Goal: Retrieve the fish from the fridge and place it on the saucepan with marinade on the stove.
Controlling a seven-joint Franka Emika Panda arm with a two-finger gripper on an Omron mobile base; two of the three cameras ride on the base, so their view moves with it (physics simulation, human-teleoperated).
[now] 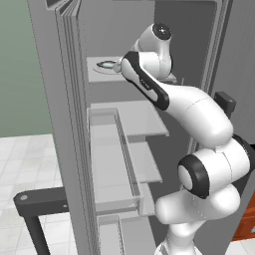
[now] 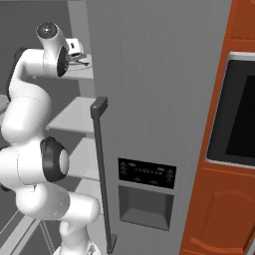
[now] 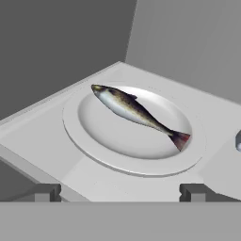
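Note:
The fish, slender and dark grey-silver with a reddish tail, lies on a pale round plate on an upper shelf of the fridge, whose left door stands open. The fish also shows just left of my forearm in the left base view. My gripper is open, a little short of the plate's near rim, with nothing between its fingertips. In the right base view the gripper reaches in over that shelf. The saucepan with marinade and the stove are out of view.
Lower pale shelves and clear door bins sit below my arm. The shut right fridge door carries a dark handle and a dispenser panel. A black wall oven in orange-brown cabinetry stands to the right.

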